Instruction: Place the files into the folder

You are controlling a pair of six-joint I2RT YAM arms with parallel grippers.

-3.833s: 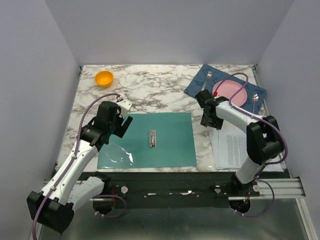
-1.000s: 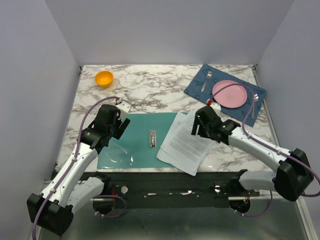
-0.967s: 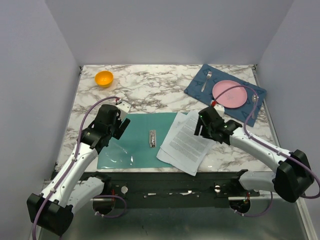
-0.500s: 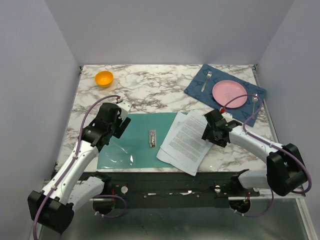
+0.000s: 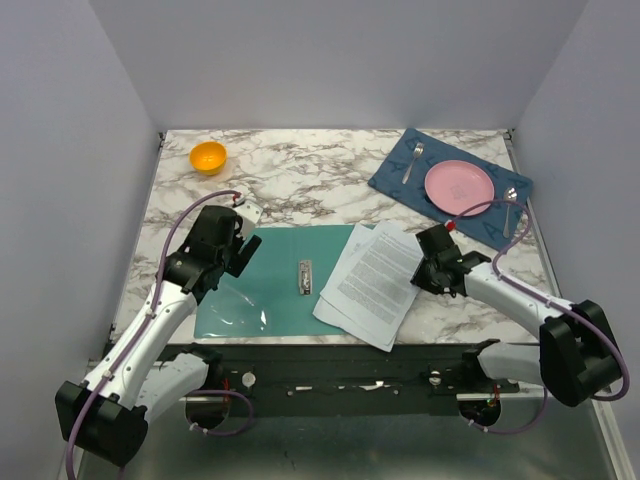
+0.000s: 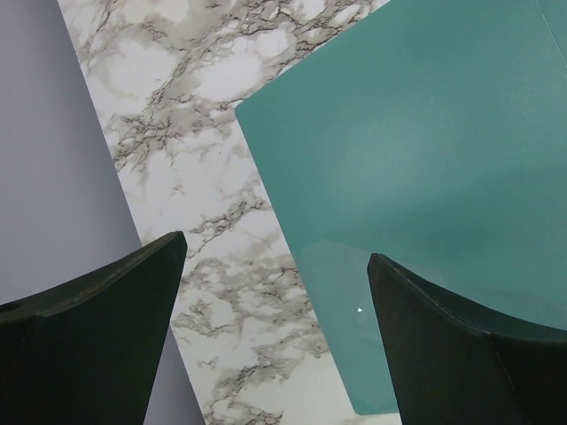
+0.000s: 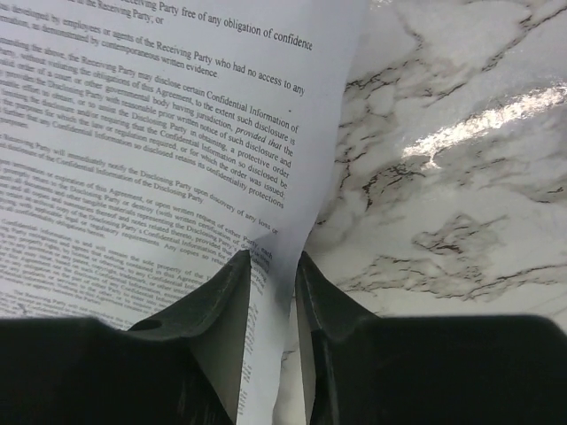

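The teal folder [image 5: 280,285] lies open and flat, with a metal clip [image 5: 305,277] at its middle. The files [image 5: 372,282], white printed sheets, lie skewed across its right edge, partly on the marble. My right gripper [image 5: 428,270] is at their right edge. In the right wrist view the sheet's edge [image 7: 177,133] runs through the narrow gap of that gripper [image 7: 275,257]; the jaws stand slightly apart and do not clamp it. My left gripper [image 5: 238,250] is wide open and empty over the folder's far left corner [image 6: 399,133]. It is also seen in its wrist view [image 6: 276,248].
An orange bowl [image 5: 208,157] stands at the back left. A dark blue placemat [image 5: 400,175] at the back right carries a pink plate [image 5: 459,187], a fork [image 5: 415,158] and a spoon [image 5: 511,200]. The grey side wall [image 6: 53,133] is close on the left.
The files went from the front right of the table onto the folder's right side. In the last second my right gripper drew back to the right while the sheets stayed. The left arm barely moved.
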